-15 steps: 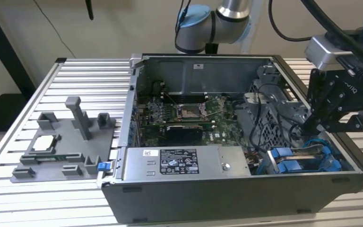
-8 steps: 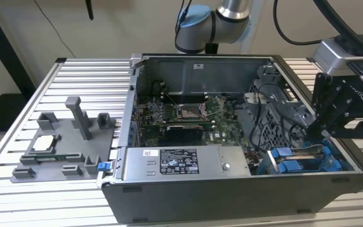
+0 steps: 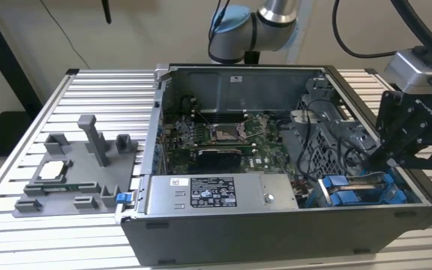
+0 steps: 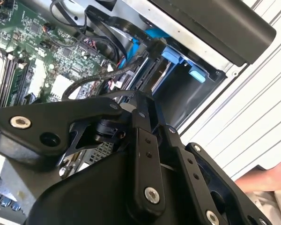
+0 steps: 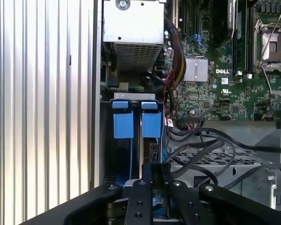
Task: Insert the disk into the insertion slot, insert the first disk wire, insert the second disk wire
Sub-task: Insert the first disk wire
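Observation:
Two blue-fronted carriers sit side by side in the insertion slot point(image 5: 107, 154) of the open computer case. The disk point(image 5: 151, 124) is the one in line with my gripper point(image 5: 152, 172); its silver edge also shows in the second wrist view point(image 4: 161, 70) and in the exterior view point(image 3: 362, 181). My gripper point(image 3: 375, 163) hangs over the bay's rear end with its fingers together. The tips rest near a black plug on a braided disk wire point(image 4: 107, 75). I cannot make out whether anything is pinched between the fingers. A thin blue wire point(image 5: 130, 161) runs along the other carrier point(image 5: 123, 124).
The case holds a green motherboard point(image 3: 216, 138), a silver power supply point(image 3: 216, 194) and a bundle of black cables point(image 5: 201, 145) beside the bay. A grey fixture point(image 3: 73, 169) with small parts stands on the slatted table point(image 3: 21, 236). A hand point(image 4: 267, 180) shows beyond the case.

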